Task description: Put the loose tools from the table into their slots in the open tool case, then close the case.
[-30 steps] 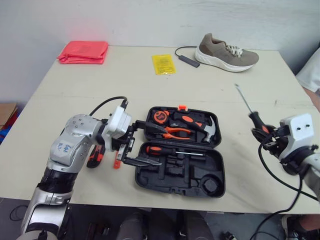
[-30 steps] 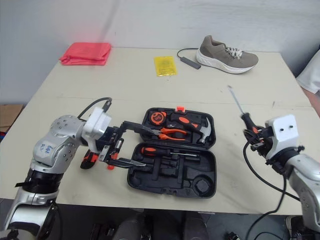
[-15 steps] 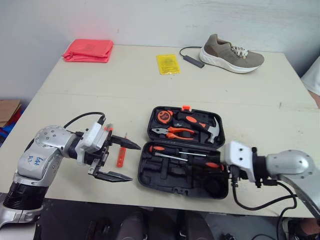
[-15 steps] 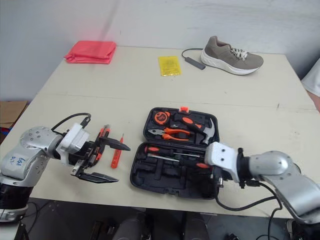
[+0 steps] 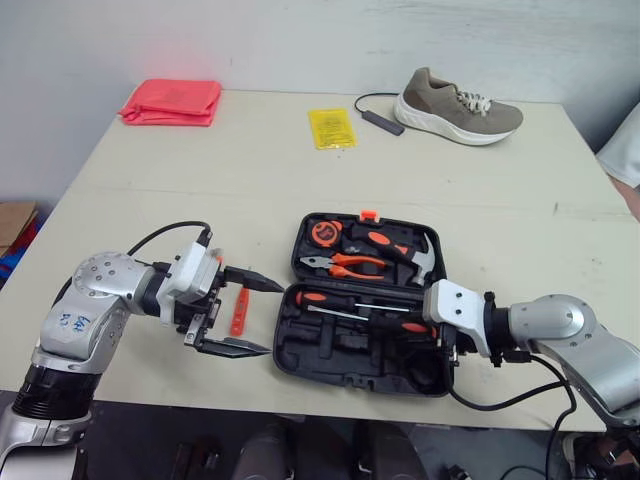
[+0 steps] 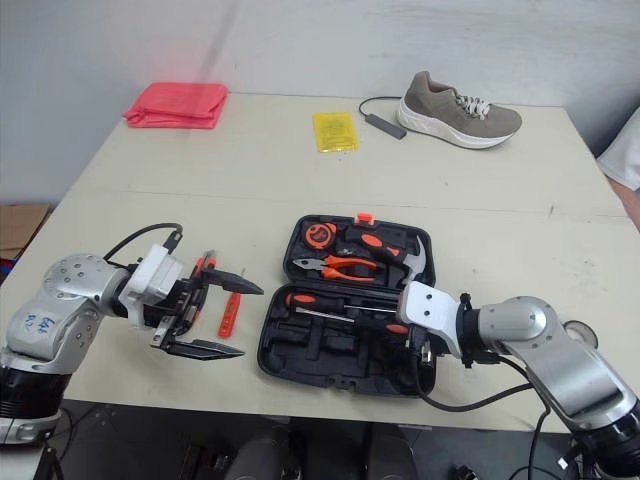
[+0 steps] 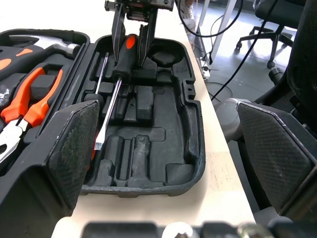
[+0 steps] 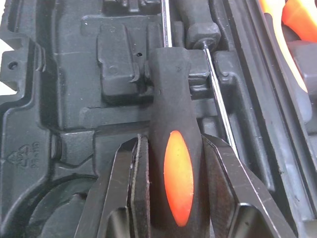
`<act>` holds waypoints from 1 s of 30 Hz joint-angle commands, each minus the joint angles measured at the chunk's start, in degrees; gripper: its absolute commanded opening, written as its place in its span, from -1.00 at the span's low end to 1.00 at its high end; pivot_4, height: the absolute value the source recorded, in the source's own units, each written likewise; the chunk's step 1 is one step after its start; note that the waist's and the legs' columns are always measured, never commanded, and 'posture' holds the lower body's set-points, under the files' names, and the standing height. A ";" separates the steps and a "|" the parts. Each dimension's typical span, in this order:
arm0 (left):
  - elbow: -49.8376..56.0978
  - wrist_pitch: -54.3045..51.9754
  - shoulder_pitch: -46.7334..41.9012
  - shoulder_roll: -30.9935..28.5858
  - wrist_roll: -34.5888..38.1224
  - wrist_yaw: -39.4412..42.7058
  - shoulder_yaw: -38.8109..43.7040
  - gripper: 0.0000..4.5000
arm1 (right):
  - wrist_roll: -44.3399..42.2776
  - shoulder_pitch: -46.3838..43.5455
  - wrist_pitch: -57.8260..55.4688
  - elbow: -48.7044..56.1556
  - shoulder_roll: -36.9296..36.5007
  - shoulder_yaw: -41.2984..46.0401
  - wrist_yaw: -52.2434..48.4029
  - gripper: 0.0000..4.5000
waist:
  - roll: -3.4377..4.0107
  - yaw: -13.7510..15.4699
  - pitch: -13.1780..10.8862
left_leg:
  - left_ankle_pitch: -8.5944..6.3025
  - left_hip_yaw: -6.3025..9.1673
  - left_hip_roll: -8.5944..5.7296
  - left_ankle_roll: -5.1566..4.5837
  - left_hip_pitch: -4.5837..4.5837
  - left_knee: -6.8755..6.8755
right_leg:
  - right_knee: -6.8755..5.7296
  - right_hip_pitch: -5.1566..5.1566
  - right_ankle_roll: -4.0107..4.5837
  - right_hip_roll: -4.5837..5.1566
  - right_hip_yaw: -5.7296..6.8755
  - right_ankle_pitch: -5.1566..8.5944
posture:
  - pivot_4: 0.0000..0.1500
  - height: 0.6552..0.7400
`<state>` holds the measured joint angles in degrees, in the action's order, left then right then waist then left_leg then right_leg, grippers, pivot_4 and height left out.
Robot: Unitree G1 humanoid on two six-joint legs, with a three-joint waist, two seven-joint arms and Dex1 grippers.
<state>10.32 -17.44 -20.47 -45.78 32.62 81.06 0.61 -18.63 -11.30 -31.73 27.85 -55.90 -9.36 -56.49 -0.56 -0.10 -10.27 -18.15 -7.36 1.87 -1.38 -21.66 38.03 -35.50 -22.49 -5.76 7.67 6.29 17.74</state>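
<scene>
Screwdriver work on my right side: my right gripper has its jaws closed on the black screwdriver with the orange-inlaid handle, down in the lower tray of the open black plastic tool case, alongside a thinner orange-tipped screwdriver; I cannot tell whether it is fully seated. Just off the case's left side, my left gripper hangs with jaws spread wide and nothing in them. A slim orange tool lies on the beige table, seen in the gap between those fingers.
</scene>
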 commanded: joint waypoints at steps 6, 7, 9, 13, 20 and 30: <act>0.03 1.70 -0.92 0.74 -1.01 -0.55 -0.29 1.00 | 3.01 0.94 1.26 -3.72 -2.88 0.16 -2.59 -0.54 | -0.07 0.17 0.04 | -0.01 0.02 -0.02 -0.01 0.00 0.04 | 0.01 0.04 0.00 0.02 0.02 0.00 | 1.00 1.00; -0.07 1.70 -0.98 0.79 -1.08 -0.54 -0.32 1.00 | 3.01 0.94 0.90 -3.82 -2.90 0.25 -2.53 -0.54 | -0.07 0.16 0.04 | -0.01 0.02 -0.02 -0.01 0.00 0.04 | 0.00 0.04 0.00 0.02 0.02 0.00 | 1.00 1.00; -0.02 1.66 -1.00 0.90 -1.15 -0.64 -0.37 1.00 | 2.78 0.97 0.03 -3.86 -3.08 0.66 -2.46 -0.54 | -0.07 0.16 0.04 | -0.01 0.03 -0.02 -0.01 0.00 0.04 | 0.00 0.04 0.00 0.03 0.03 0.00 | 1.00 1.00; -0.06 1.53 -1.39 1.26 -1.32 -0.92 -0.72 1.00 | 2.82 0.56 -2.26 -3.64 -3.59 0.32 -2.51 -0.54 | -0.08 0.19 0.05 | -0.01 0.03 -0.02 -0.01 0.00 0.05 | 0.00 0.05 0.00 0.04 0.02 0.00 | 1.00 1.00; -0.19 1.73 -1.47 1.61 -1.53 -1.16 -1.00 1.00 | 2.37 -1.11 -5.75 -3.32 -4.72 -0.05 -3.94 -0.54 | -0.09 0.22 0.05 | -0.01 0.07 -0.02 -0.02 0.00 0.07 | 0.00 0.08 0.00 0.07 0.04 0.00 | 1.00 1.00; 0.67 1.55 -0.79 2.22 -1.66 -2.22 -1.16 1.00 | 2.92 -1.70 -6.00 -4.25 -4.29 -0.97 -4.30 -0.54 | -0.09 0.21 0.06 | -0.01 0.08 -0.02 -0.02 0.00 0.07 | 0.02 0.08 0.00 0.07 0.06 0.00 | 1.00 1.00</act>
<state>10.07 -16.24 -21.49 -43.61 31.01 79.28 -0.73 -18.07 -13.79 -36.57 25.78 -59.85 -8.83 -61.35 -0.66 0.11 -10.21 -18.16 -7.28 1.84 -1.40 -21.66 38.10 -35.48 -22.40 -5.76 7.75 6.36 17.74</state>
